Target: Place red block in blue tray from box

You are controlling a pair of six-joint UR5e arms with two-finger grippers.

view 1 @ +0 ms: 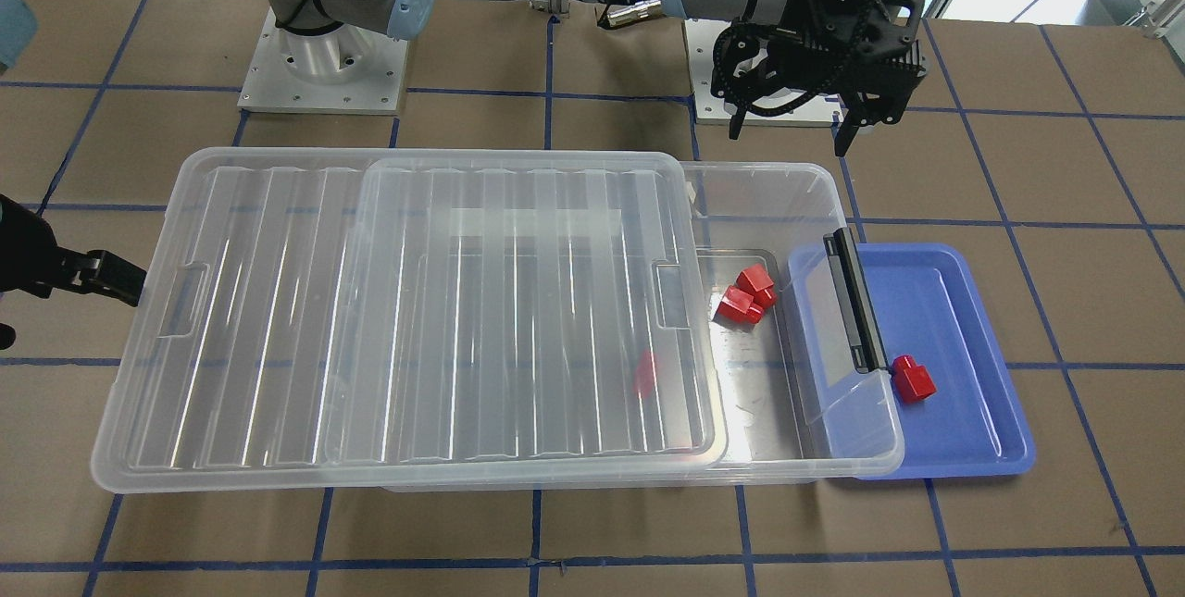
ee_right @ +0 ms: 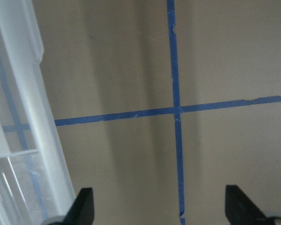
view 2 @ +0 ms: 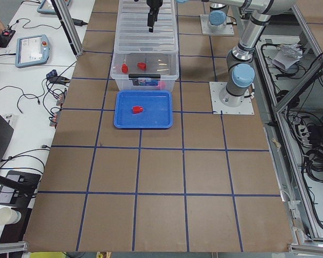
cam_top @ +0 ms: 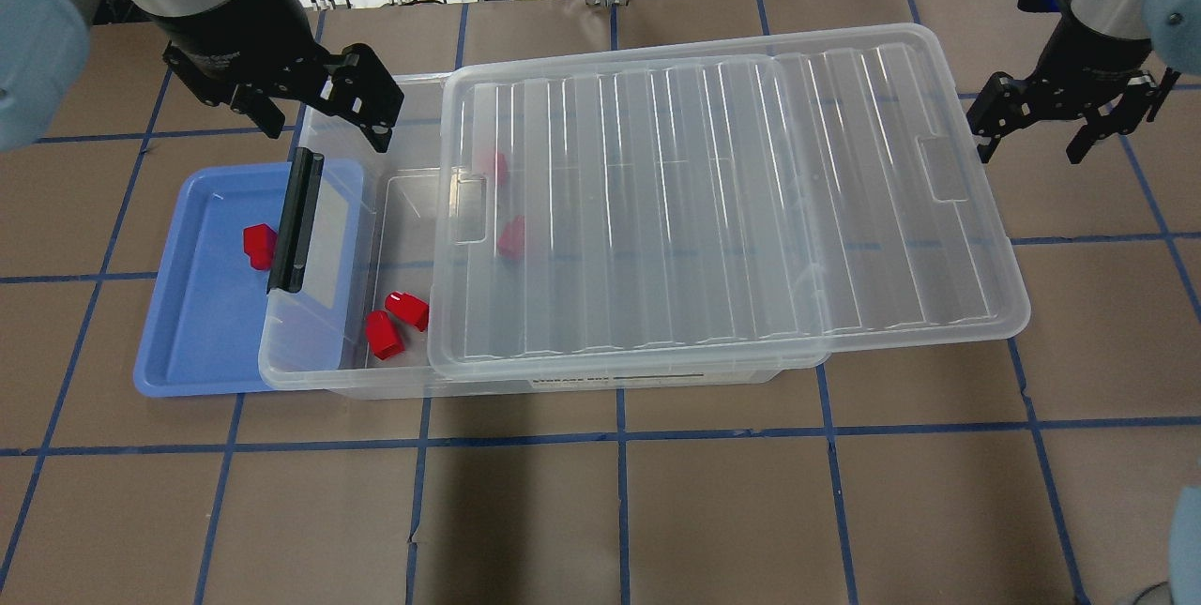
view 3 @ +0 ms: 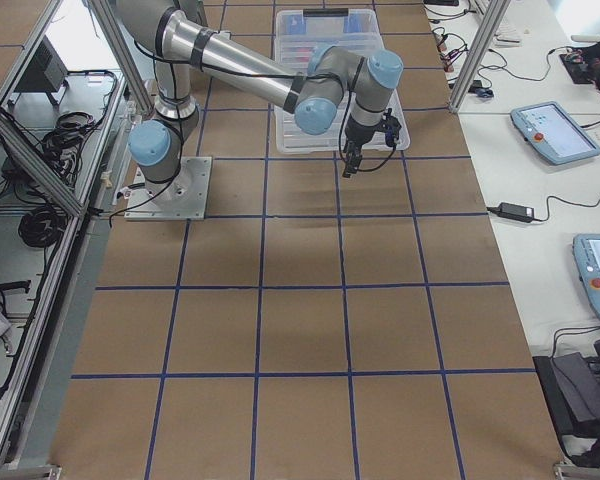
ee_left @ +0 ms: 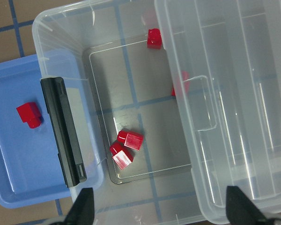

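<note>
One red block lies in the blue tray, also seen in the overhead view and the left wrist view. Two more red blocks lie together on the floor of the box, in its uncovered end. Others show through the clear lid, which is slid toward my right side. My left gripper is open and empty, above the box's uncovered end by the far rim. My right gripper is open and empty, just past the lid's other end.
The box's black latch and its end overhang the blue tray's inner edge. The table is brown board with blue tape lines. Both arm bases stand behind the box.
</note>
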